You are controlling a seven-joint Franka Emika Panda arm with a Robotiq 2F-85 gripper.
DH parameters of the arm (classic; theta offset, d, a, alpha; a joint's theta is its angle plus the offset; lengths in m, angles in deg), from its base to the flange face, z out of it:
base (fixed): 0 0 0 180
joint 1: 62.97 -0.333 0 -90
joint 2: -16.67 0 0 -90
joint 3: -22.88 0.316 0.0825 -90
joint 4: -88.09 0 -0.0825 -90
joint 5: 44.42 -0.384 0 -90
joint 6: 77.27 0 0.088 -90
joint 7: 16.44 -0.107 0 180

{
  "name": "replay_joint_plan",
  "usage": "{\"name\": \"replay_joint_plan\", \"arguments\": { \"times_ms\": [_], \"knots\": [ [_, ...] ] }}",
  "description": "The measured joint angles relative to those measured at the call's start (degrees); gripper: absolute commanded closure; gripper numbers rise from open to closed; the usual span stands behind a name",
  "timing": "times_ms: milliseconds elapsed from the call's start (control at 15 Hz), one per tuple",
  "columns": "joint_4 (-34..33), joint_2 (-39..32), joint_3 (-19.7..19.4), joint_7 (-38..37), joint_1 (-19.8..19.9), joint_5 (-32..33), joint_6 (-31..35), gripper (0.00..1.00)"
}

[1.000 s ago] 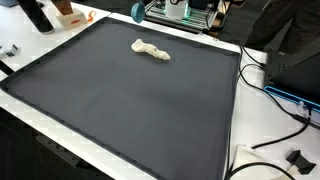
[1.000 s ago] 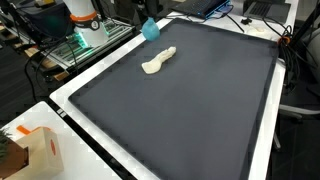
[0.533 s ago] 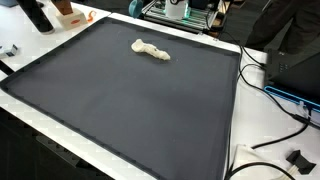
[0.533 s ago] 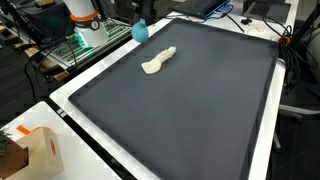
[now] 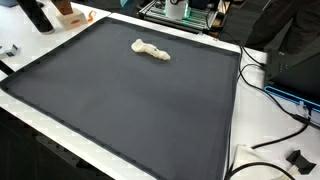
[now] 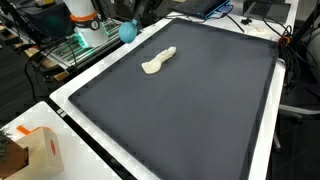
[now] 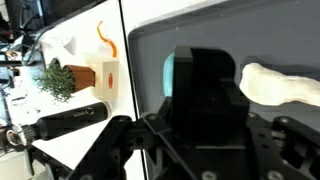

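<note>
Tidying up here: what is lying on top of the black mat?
Only a pale lumpy piece lies on the mat, near one edge. Anything beneath that piece is covered.

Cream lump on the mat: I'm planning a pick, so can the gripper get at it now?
Probably yes: the cream lump lies alone on the mat, open from above; but the gripper seems to carry a teal thing.

In an exterior view the black two-finger claw (image 6: pixel 132 20) hangs at 11 o'clock, pointing downward. In the wrist view its fingers (image 7: pixel 205 90) are about half open.
</note>
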Motion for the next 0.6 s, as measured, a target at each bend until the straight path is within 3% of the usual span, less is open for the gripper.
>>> {"name": "replay_joint_plan", "arguments": {
  "times_ms": [267,600],
  "knots": [
    [-3.16,-5.85,-0.02,-8.54,-2.52,4.56,-4.35,0.75],
    [-6.12,-11.60,-0.84,-17.12,-4.96,7.38,-4.76,0.75]
  ]
}}
